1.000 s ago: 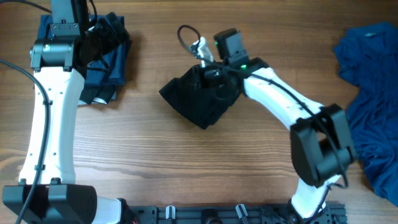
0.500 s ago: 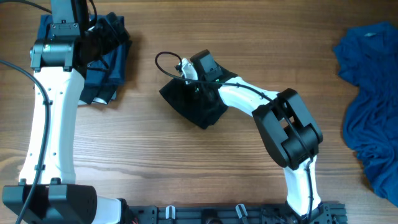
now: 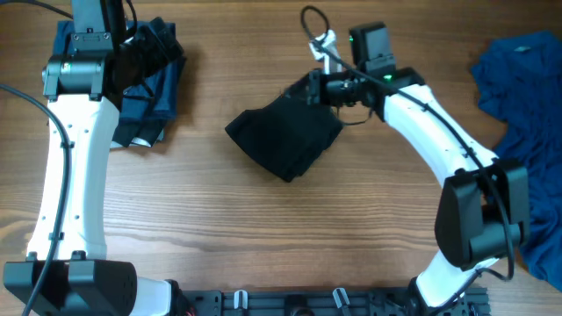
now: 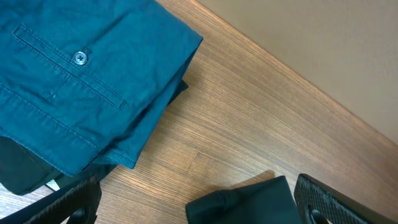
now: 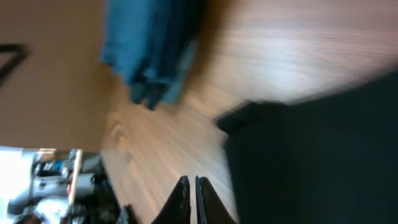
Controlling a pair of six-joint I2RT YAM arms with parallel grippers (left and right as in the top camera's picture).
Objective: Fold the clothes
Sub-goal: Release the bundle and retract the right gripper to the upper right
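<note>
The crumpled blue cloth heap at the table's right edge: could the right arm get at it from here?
Probably yes. The right pincer sits shut by the folded black garment, and only bare wooden table lies between it and the crumpled blue cloth heap; nothing blocks the way.
</note>
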